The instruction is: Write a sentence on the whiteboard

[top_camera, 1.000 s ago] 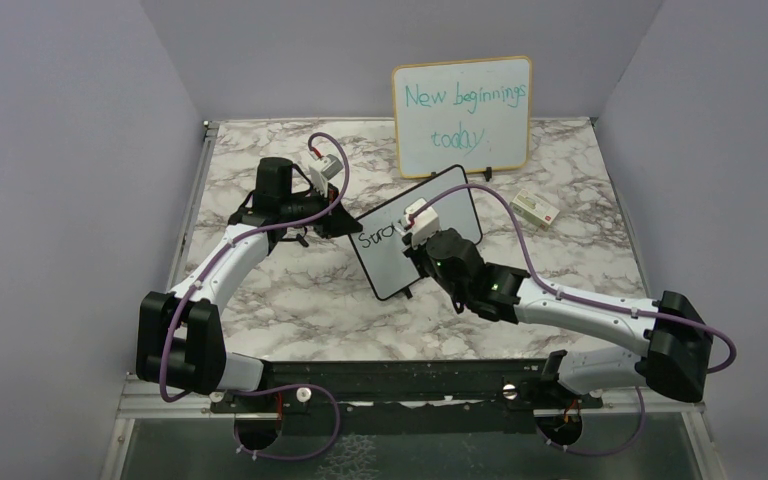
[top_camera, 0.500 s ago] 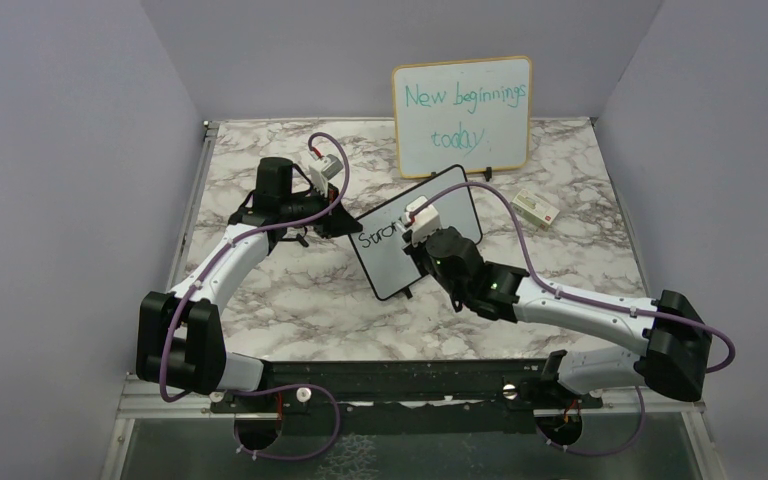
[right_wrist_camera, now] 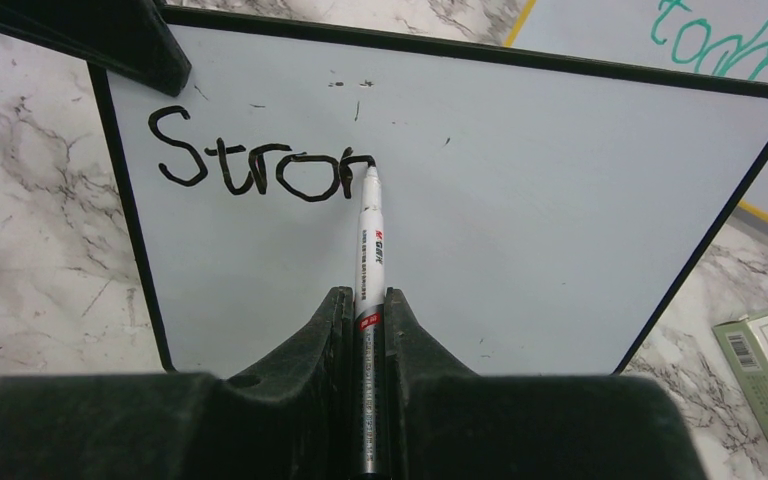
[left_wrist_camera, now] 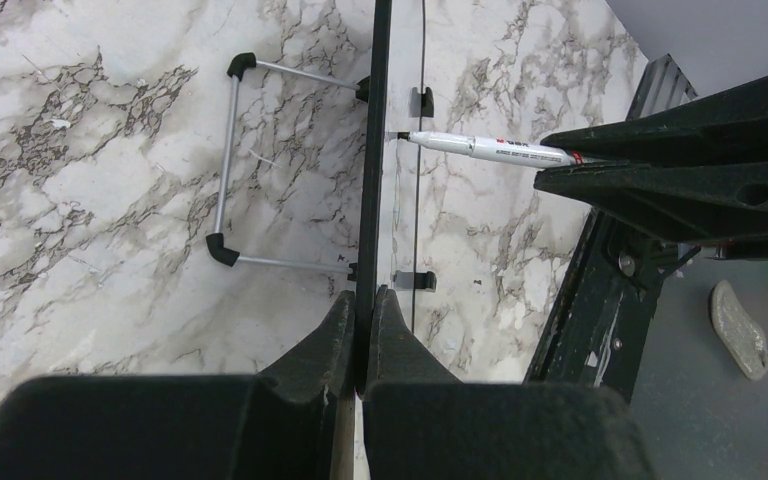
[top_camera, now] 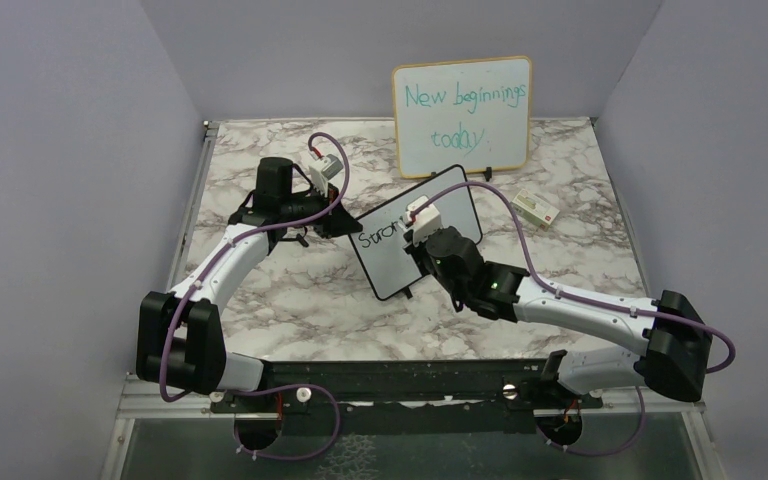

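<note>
The small black-framed whiteboard (top_camera: 415,232) stands tilted at the table's middle and bears black handwriting "Stron" (right_wrist_camera: 260,165). My left gripper (left_wrist_camera: 363,300) is shut on the board's left edge (left_wrist_camera: 371,150), seen edge-on in the left wrist view. My right gripper (right_wrist_camera: 365,300) is shut on a white marker (right_wrist_camera: 370,240), whose tip touches the board face (right_wrist_camera: 520,200) just right of the last letter. The marker also shows in the left wrist view (left_wrist_camera: 490,150), its tip against the board. In the top view the right gripper (top_camera: 422,232) is over the board and the left gripper (top_camera: 345,222) at its left edge.
A larger wood-framed board (top_camera: 463,115) with teal writing "New beginnings today" stands at the back. A small white and green box (top_camera: 535,208) lies at the right. The board's wire stand (left_wrist_camera: 235,165) rests on the marble table (top_camera: 290,300) behind it. Grey walls close in both sides.
The marker has added to the word, which has grown from "Stro" to "Stron". The right gripper has shifted slightly right along the board. The left arm has not moved.
</note>
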Tool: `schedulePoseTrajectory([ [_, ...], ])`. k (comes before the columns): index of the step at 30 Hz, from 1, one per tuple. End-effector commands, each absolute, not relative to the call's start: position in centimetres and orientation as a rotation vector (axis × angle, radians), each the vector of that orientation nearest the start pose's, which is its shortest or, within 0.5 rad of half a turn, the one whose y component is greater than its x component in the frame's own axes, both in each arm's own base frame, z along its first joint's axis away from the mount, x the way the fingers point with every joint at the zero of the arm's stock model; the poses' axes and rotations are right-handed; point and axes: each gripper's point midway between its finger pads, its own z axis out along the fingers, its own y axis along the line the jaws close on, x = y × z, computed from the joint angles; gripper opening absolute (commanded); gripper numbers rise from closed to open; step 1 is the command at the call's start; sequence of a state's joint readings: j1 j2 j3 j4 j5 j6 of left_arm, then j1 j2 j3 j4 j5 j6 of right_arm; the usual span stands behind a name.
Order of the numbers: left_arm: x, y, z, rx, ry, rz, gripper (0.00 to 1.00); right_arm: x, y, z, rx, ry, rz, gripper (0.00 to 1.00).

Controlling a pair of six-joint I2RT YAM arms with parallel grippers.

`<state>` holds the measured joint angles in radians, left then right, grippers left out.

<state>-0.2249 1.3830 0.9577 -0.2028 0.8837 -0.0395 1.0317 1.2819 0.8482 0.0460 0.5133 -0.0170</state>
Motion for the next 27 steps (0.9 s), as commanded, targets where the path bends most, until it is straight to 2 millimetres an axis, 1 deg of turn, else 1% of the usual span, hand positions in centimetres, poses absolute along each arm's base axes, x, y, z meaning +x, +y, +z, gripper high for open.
schedulePoseTrajectory([
  [1,29.23,-20.28,13.43,0.696,2.209,-1.026,0.00,27.23,27.85,18.98,-0.627,1.843,0.171,0.00],
  [9,29.19,-20.26,13.39,0.697,2.211,-1.027,0.00,26.89,27.65,18.42,-0.634,1.860,0.176,0.00],
  [22,29.23,-20.21,13.36,0.696,2.212,-1.020,0.00,26.57,27.68,18.46,-0.633,1.862,0.201,0.00],
  [27,29.22,-20.18,13.33,0.694,2.214,-1.021,0.00,26.63,27.44,18.92,-0.620,1.849,0.198,0.00],
])
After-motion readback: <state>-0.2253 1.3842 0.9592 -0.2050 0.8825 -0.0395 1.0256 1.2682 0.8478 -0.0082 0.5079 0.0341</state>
